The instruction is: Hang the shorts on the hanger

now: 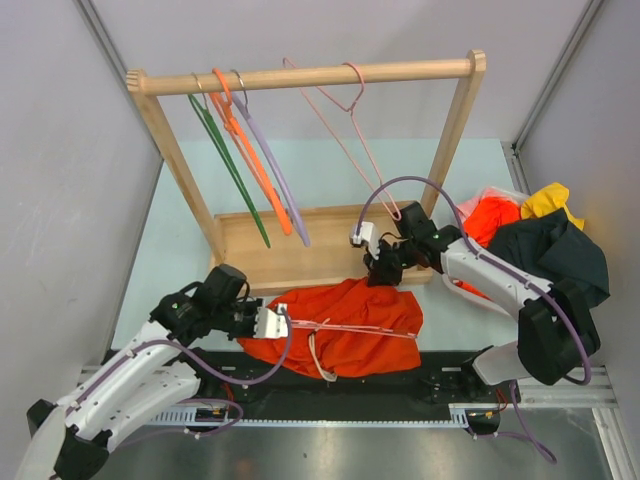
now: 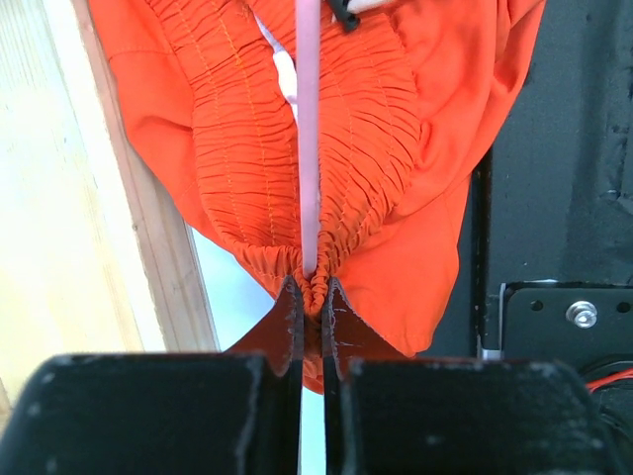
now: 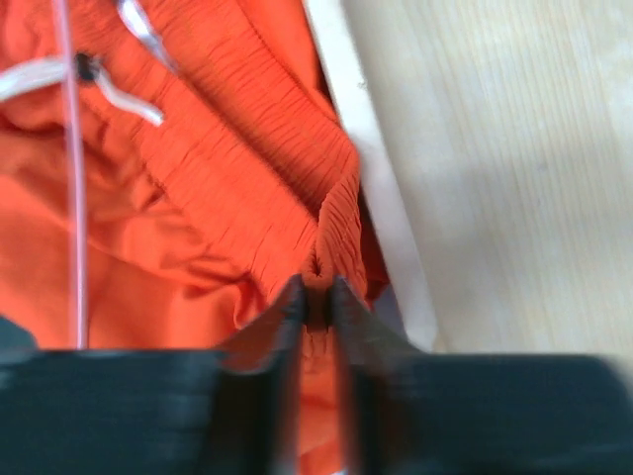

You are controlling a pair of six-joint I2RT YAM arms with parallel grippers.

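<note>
The orange-red shorts [image 1: 345, 325] lie bunched on the table in front of the rack's base. A thin pale-pink hanger [image 1: 350, 328] lies across them. My left gripper [image 1: 272, 322] is shut on the left end of the elastic waistband, where the hanger's wire [image 2: 309, 129] also runs down into the pinch [image 2: 313, 297]. My right gripper [image 1: 385, 270] is shut on the waistband's other end, which also shows in the right wrist view [image 3: 316, 292]. The white drawstring [image 3: 119, 94] and the hanger wire [image 3: 69, 178] lie on the fabric [image 3: 198, 198].
A wooden rack [image 1: 300, 78] stands behind with green [image 1: 228, 165], orange [image 1: 255, 160] and lilac [image 1: 275, 170] hangers, plus a second pale-pink one [image 1: 345, 130]. Its wooden base board [image 1: 290, 250] lies just behind the shorts. A pile of clothes [image 1: 540, 245] sits at the right.
</note>
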